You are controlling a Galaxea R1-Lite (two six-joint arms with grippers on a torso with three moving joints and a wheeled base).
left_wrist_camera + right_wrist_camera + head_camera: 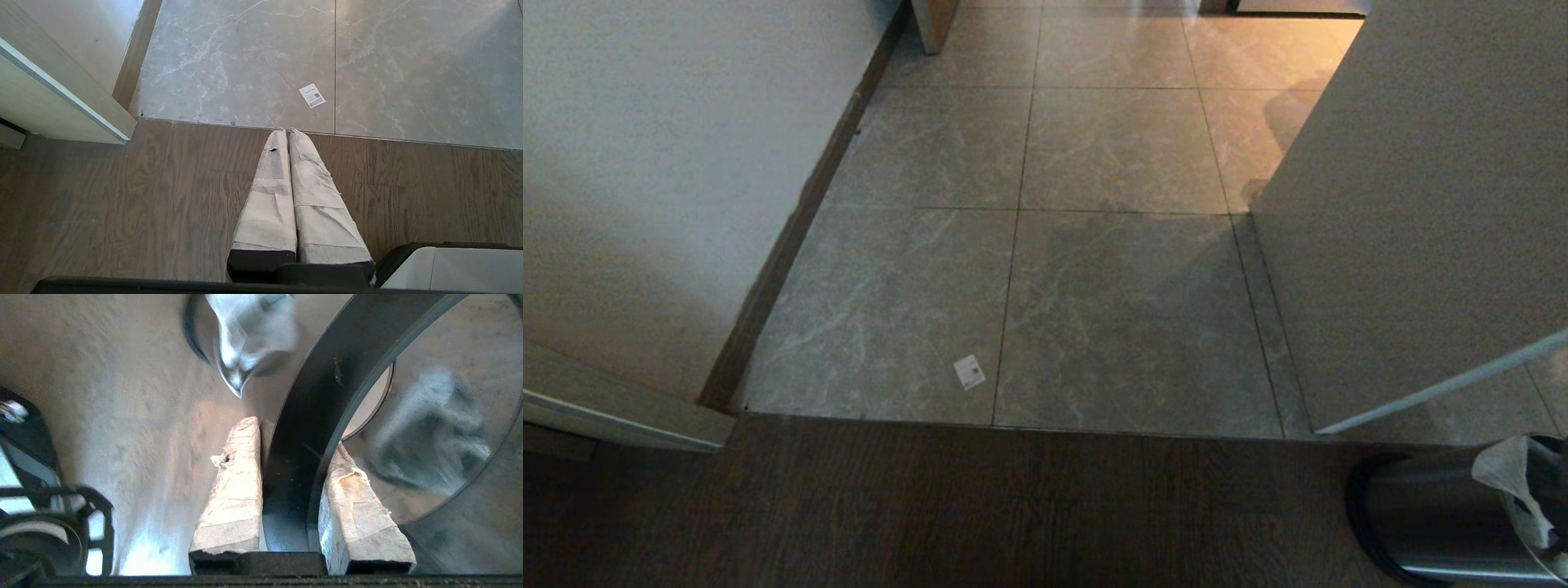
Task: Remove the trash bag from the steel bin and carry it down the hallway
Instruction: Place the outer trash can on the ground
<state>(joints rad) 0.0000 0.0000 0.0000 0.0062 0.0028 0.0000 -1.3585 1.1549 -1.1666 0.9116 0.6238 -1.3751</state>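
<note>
Wood floor (931,506) short of hallway tiles (1111,286): right fingers (233,498) clamped across black rim (310,416) of steel bin (1437,506), trash bag (1515,478) inside, left fingers (269,196) closed, idle; likely fault: bin lifting or tipping instead of bag.

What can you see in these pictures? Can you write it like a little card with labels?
Floor: dark wood planks close by, glossy grey marbled tiles beyond
Bin: small round brushed steel bin with a black rim, tilted, bottom right corner
Bag: thin white plastic trash bag, poking out of the bin
Right arm: right gripper clamps the bin's rim, one finger inside, one outside
Left arm: left gripper shut, empty, above the wood
Extra: small white square sticker on a tile
</note>
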